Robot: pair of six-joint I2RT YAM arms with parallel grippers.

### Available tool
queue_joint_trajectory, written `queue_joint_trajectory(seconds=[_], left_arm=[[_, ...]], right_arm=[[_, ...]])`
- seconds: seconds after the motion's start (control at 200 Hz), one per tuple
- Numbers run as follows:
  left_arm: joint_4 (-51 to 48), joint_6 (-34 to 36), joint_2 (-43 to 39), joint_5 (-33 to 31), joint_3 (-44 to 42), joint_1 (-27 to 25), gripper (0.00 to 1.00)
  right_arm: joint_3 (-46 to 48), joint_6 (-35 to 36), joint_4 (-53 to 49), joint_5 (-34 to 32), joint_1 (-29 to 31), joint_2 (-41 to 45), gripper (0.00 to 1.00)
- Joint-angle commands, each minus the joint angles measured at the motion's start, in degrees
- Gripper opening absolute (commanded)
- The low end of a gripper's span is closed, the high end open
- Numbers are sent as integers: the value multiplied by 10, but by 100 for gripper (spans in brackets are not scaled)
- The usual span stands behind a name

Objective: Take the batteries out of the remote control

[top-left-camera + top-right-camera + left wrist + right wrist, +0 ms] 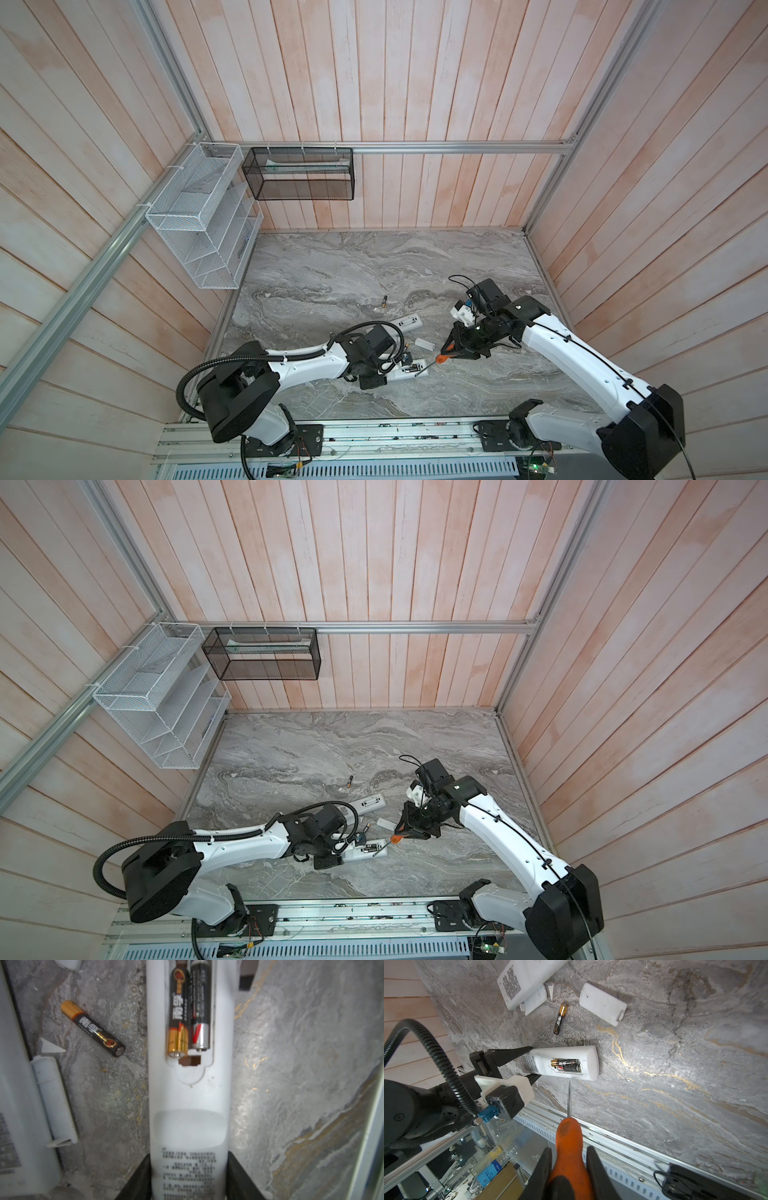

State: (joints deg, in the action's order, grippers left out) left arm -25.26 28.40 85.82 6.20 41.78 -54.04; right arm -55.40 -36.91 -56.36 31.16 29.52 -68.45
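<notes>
Grips remote (190,1105), two batteries (178,1012) inside, between half-spread jaws of left gripper (188,1154) and screwdriver (568,1136) in closed jaws of right gripper (569,1148); loose battery (92,1028), cover (603,1003), second remote (525,978) alongside.

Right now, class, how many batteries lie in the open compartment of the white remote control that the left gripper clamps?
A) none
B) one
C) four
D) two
D: the left wrist view shows a gold-ended battery and a silver-ended battery side by side inside the white remote control clamped by the left gripper.
</notes>
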Motion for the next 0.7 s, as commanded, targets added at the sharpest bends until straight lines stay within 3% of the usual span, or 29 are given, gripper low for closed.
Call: queue_joint_trajectory(seconds=[0.0, 0.695], left_arm=[[22, -7, 2, -13, 0, -2, 13], [20, -19, -1, -22, 7, -2, 12]], right_arm=[[-7, -7, 10, 0, -6, 1, 13], [15, -21, -20, -25, -24, -6, 12]])
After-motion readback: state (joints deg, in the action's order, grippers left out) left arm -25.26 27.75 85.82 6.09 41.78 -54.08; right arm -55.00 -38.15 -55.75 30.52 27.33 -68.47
